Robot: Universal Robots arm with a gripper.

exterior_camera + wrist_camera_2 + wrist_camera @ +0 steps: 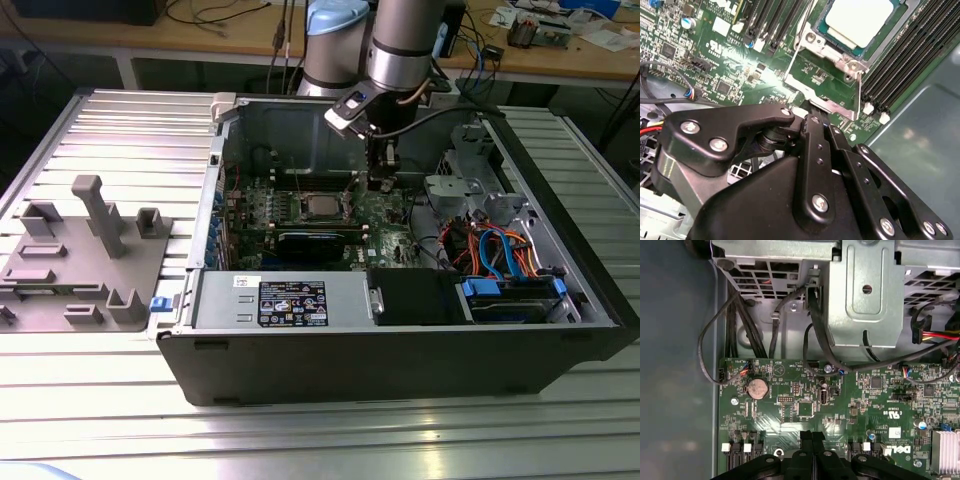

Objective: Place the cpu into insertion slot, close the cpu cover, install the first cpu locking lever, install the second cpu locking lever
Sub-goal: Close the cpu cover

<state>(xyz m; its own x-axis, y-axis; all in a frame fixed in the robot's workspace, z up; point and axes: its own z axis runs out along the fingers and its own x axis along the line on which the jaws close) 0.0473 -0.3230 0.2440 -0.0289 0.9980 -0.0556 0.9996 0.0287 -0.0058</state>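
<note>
So the cpu [860, 20] is already sitting flat in the slot [832, 50], dull silver top facing up, with the slot's metal rim round it. The cover [837, 106] is not down. In the second wrist view it stands tilted up off the slot edge, and you can see green board [850, 405] straight through its window. A thin metal rod [804, 25] sticks up along one side of the slot. The gripper [812, 109] is right at the cover's free edge. Its two black fingers [806, 437] are pressed together with no gap I can make out in either wrist view. The tips look like they're touching that edge, but the thin plate isn't actually pinched between them. Long black memory slots [910, 60] run next to the slot. In the first wrist view there's a coin cell [758, 388] on the board past the fingers, then black cables [707, 355] looping up to a grey metal cage [865, 300]. From the exterior view the arm comes down into the open case [400, 350], with the gripper just to that view's right of the cpu. The case lies on a ribbed metal table [120, 130], and a grey plastic fixture [80, 260] sits well off to that view's left.
</note>
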